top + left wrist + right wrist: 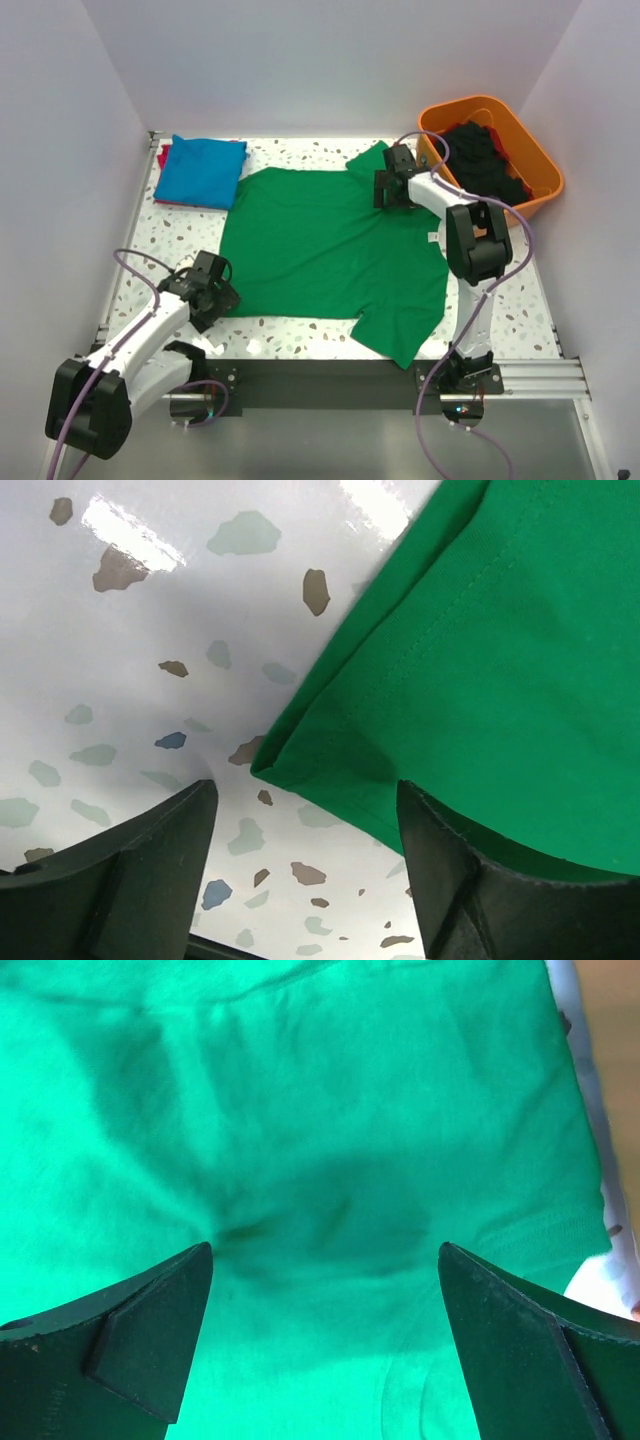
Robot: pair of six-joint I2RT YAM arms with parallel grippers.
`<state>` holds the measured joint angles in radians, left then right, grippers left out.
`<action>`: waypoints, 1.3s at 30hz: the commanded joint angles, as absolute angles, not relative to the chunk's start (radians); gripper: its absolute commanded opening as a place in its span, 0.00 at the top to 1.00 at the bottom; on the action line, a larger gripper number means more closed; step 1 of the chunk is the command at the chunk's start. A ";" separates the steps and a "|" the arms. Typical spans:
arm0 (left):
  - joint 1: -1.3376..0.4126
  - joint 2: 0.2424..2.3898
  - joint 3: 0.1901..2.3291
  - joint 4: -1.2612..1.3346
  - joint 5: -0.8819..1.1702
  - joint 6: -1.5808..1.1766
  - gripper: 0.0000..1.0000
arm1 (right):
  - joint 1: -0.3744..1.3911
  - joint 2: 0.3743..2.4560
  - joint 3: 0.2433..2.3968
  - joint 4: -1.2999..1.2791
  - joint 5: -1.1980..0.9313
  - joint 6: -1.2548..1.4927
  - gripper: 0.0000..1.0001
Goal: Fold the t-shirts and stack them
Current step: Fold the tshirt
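Note:
A bright green t-shirt lies spread flat in the middle of the table. A small white label shows near its right edge. My left gripper is open at the shirt's near left hem corner, which lies between the jaws with the right finger over the cloth. My right gripper is open just above the shirt's far right sleeve area. A folded blue t-shirt lies on a red one at the far left. Black and red shirts lie in the tub.
An orange plastic tub stands at the far right corner. The speckled white table shows along the near edge and at the left. White walls close in the back and sides.

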<state>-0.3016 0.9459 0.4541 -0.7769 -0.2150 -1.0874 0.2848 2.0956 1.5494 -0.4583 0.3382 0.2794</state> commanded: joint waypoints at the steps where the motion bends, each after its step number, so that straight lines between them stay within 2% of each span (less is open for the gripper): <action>1: -0.299 1.007 0.474 -0.765 -0.244 -1.118 0.24 | 0.281 1.938 1.525 -0.439 0.304 0.273 0.01; 2: -0.301 1.021 0.477 -0.767 -0.245 -1.118 0.33 | 0.281 1.918 1.504 -0.433 0.301 0.270 0.01; 4: -0.299 1.042 0.483 -0.767 -0.245 -1.115 0.42 | 0.282 1.852 1.488 -0.437 0.293 0.268 0.01; 5: -0.299 1.040 0.483 -0.767 -0.247 -1.117 0.50 | 0.282 1.829 1.470 -0.442 0.293 0.270 0.01; 8: -0.299 1.013 0.474 -0.765 -0.258 -1.127 0.62 | 0.305 1.714 1.415 -0.449 0.296 0.275 0.01; 11: -0.299 0.997 0.472 -0.758 -0.278 -1.127 0.67 | 0.370 1.578 1.324 -0.486 0.347 0.307 0.01; 19: -0.299 0.996 0.474 -0.746 -0.295 -1.108 0.68 | 0.610 1.203 1.010 -0.673 0.405 0.469 0.01; 21: -0.299 0.979 0.468 -0.741 -0.288 -1.094 0.75 | 0.676 1.117 0.977 -0.754 0.391 0.511 0.01; 22: -0.299 0.976 0.466 -0.741 -0.285 -1.091 0.84 | 0.698 1.088 0.950 -0.784 0.393 0.531 0.01; 25: -0.299 0.953 0.460 -0.735 -0.279 -1.085 1.00 | 0.787 1.014 0.907 -0.903 0.362 0.621 0.01; 29: -0.299 0.922 0.449 -0.727 -0.268 -1.071 1.00 | 0.990 1.009 0.847 -1.072 0.319 0.797 0.01; 32: -0.299 0.894 0.442 -0.724 -0.255 -1.069 1.00 | 1.144 1.045 0.790 -1.094 0.290 0.906 0.02; 36: -0.299 0.882 0.437 -0.722 -0.250 -1.066 1.00 | 1.221 1.124 0.743 -1.055 0.265 0.928 0.08; 39: -0.299 0.885 0.437 -0.722 -0.250 -1.068 1.00 | 1.223 1.193 0.715 -1.003 0.267 0.899 0.18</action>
<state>-0.3016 0.8925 0.4431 -0.7559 -0.2516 -1.0805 1.2175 1.1534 0.7284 -1.0210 0.2684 0.8497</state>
